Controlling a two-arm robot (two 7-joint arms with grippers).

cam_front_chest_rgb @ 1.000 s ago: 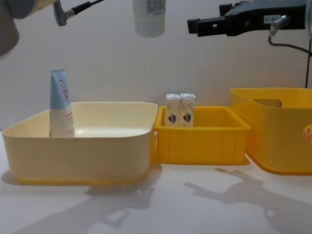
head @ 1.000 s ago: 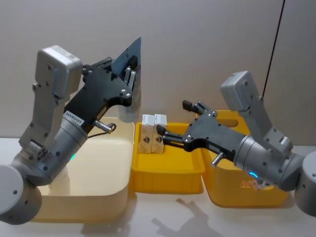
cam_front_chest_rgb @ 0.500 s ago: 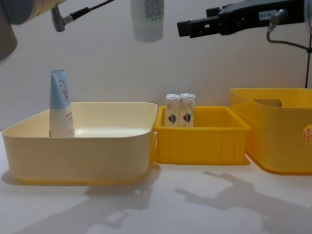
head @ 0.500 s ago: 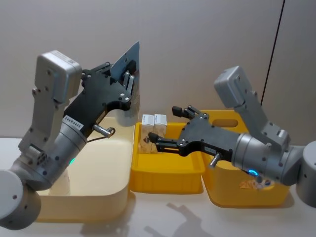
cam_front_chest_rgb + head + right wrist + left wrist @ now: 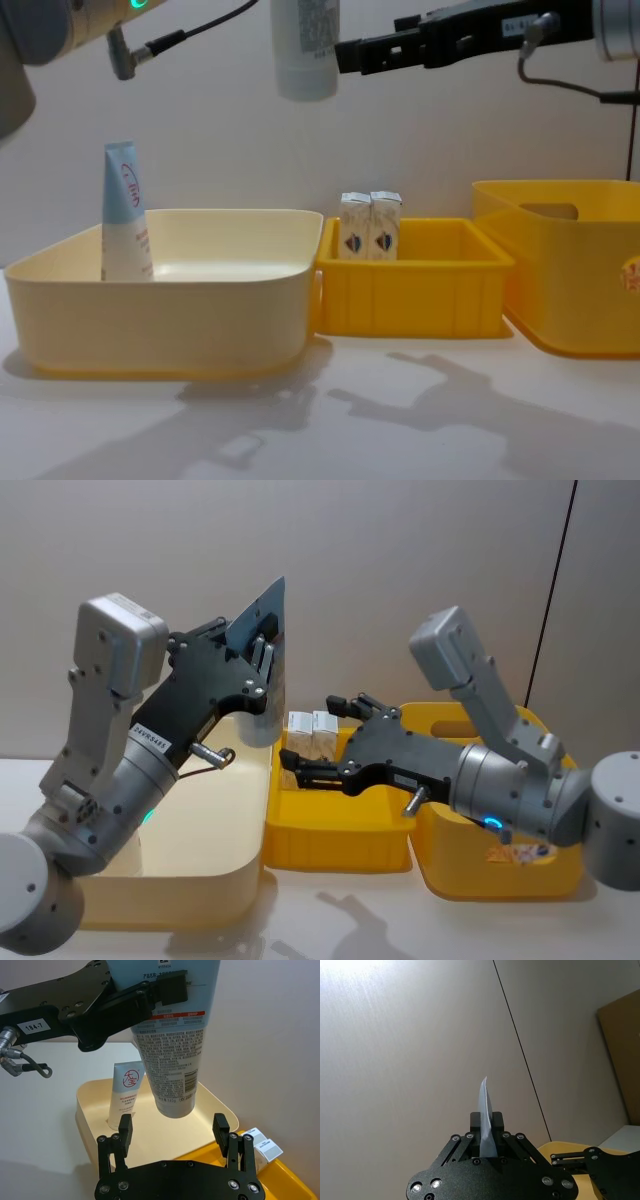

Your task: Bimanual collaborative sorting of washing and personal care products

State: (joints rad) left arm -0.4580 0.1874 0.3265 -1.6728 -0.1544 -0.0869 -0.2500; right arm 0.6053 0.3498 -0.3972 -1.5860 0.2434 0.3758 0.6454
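Your left gripper (image 5: pixel 262 648) has a squeeze tube (image 5: pixel 175 1055) clamped above the cream bin (image 5: pixel 160 300); your right gripper (image 5: pixel 172 1122) sits wide open, empty, beside it.

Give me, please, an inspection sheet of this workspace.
Surface: white table carrying three bins.
Job's things: held tube cap-down over cream bin; second tube standing in it; two cartons upright in small yellow bin.
Clutter: nothing seen.
Tools: left tool shut on held tube near its crimp; right tool open, close beside that tube.
Cables: black cable off left arm; thin line down wall is a seam.
Surroundings: grey wall; large yellow bin at right.
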